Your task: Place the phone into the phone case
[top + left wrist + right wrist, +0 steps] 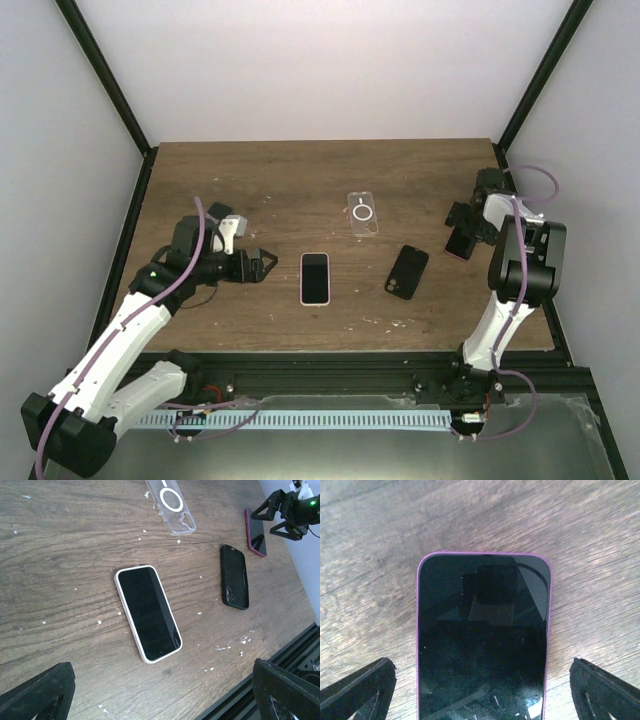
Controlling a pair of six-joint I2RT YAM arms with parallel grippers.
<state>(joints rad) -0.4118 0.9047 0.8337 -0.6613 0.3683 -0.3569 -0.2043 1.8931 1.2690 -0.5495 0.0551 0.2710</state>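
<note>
On the brown wooden table [250, 190], the purple-rimmed, dark-screened phone [482, 630] is seen directly beneath the right gripper [466, 222]. Its long axis is straddled by the spread, empty fingers. The left gripper [262, 265], likewise released, is aimed at the white-rimmed phone [315, 278]. The black phone case [407, 272] and the clear ringed case [363, 214] are found between the two phones.

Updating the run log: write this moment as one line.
left gripper: open, near white phone | right gripper: open, over purple phone | clear case, black case: untouched
</note>
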